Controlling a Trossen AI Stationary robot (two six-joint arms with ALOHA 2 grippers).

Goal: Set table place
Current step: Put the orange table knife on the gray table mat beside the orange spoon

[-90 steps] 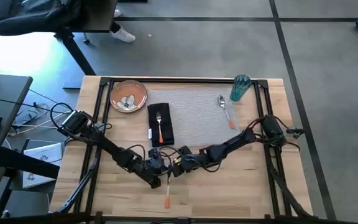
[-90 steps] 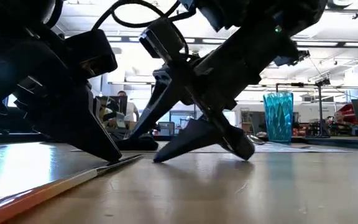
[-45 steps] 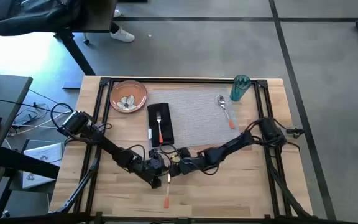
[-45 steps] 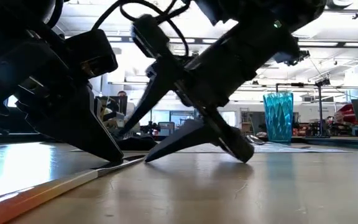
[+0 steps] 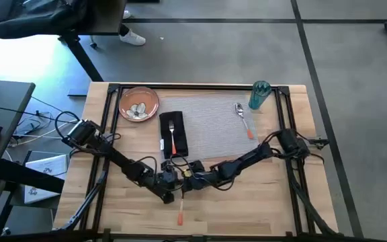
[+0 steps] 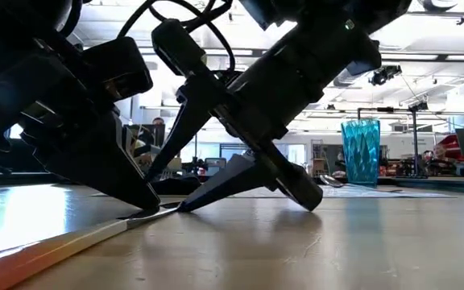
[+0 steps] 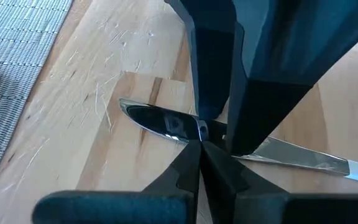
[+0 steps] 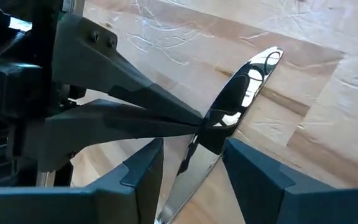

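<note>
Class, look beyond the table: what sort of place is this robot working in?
Probably a lab or workshop: grey concrete floor, ceiling strip lights over a large open room, and equipment benches behind the teal cup.

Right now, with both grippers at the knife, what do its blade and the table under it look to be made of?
The knife blade looks like polished metal: it mirrors ceiling lights and the dark gripper fingers. Its handle is orange, probably plastic. The table looks like pale wood planks with visible grain, a somewhat glossy finish and many fine scratches. The left gripper is shut on the blade; the right gripper straddles it, open.
</note>
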